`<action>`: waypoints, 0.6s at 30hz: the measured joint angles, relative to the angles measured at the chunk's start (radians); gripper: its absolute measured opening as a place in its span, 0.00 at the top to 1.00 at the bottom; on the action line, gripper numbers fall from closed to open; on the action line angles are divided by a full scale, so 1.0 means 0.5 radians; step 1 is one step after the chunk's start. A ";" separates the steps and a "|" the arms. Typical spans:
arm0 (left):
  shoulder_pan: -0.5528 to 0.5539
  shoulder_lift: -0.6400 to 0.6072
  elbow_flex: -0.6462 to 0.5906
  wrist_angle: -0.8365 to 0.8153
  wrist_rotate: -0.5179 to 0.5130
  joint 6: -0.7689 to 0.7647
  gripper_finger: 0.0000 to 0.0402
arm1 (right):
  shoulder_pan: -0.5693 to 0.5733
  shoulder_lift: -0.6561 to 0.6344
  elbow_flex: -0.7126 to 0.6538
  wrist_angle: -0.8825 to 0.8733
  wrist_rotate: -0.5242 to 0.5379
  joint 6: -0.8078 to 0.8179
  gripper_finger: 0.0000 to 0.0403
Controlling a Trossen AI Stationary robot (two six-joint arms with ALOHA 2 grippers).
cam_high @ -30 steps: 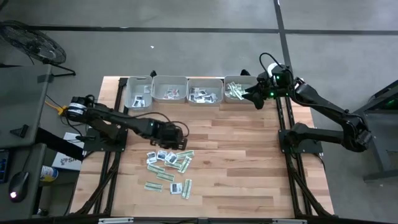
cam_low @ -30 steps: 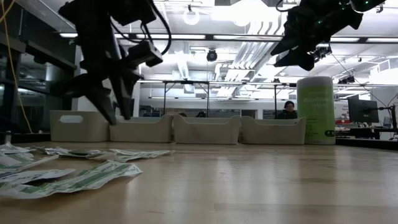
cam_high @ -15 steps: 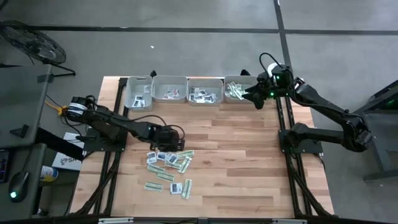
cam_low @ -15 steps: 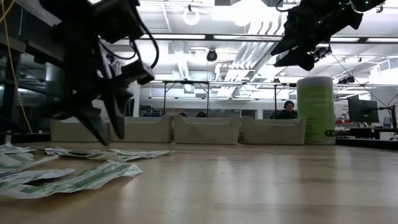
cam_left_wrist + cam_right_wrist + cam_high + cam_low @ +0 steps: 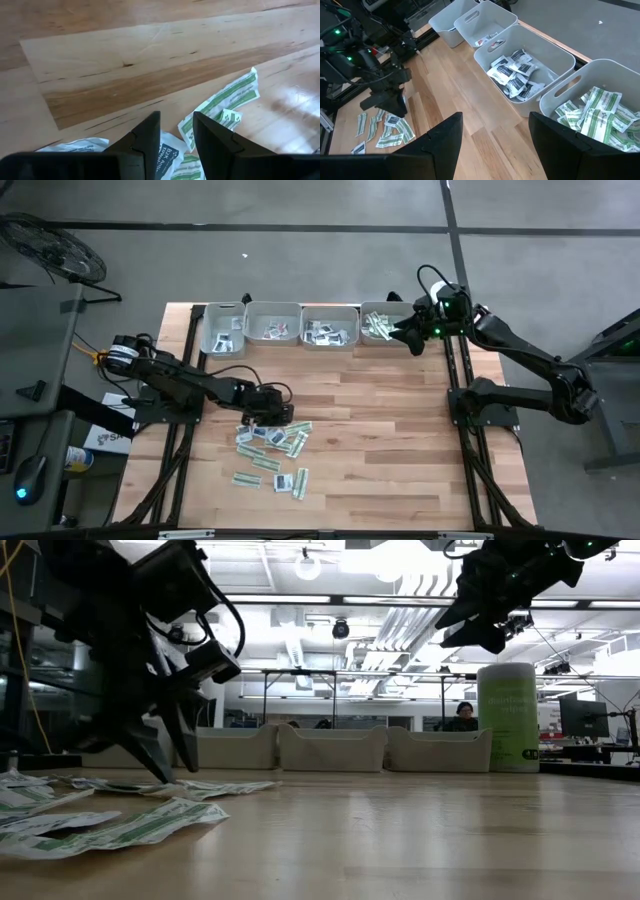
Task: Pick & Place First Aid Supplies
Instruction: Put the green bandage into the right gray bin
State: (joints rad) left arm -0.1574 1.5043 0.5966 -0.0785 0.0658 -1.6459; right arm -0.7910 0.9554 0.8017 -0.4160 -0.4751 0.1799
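Note:
The first aid supplies (image 5: 272, 448) lie loose on the wood near the table's middle-left: narrow green-white strips (image 5: 227, 100) and squarish white sachets with dark print (image 5: 167, 152). My left gripper (image 5: 265, 416) points down over the far edge of this pile. It is open by a narrow gap and holds nothing, and its tips (image 5: 178, 772) are just above the sachets. My right gripper (image 5: 400, 332) hovers open and empty above the near rim of the rightmost grey tray (image 5: 380, 325), which holds green-white strips (image 5: 597, 112).
Four grey trays stand in a row along the far edge (image 5: 272, 325); the third (image 5: 520, 70) holds white sachets with dark print. A tall pale green tub (image 5: 508, 718) stands at the far right. Bare wood lies right of the pile (image 5: 390, 440).
My left gripper has come down and moved toward the table's left and near edge, from above the bare wood to just over the pile's far edge. The right arm has kept still.

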 joint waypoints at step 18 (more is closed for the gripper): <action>0.001 0.138 -0.003 0.211 0.170 0.089 0.71 | 0.000 0.000 0.000 -0.002 0.001 -0.003 0.45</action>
State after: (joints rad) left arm -0.1570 1.5735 0.5953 0.0271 0.1508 -1.6016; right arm -0.7911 0.9554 0.8017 -0.4169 -0.4747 0.1785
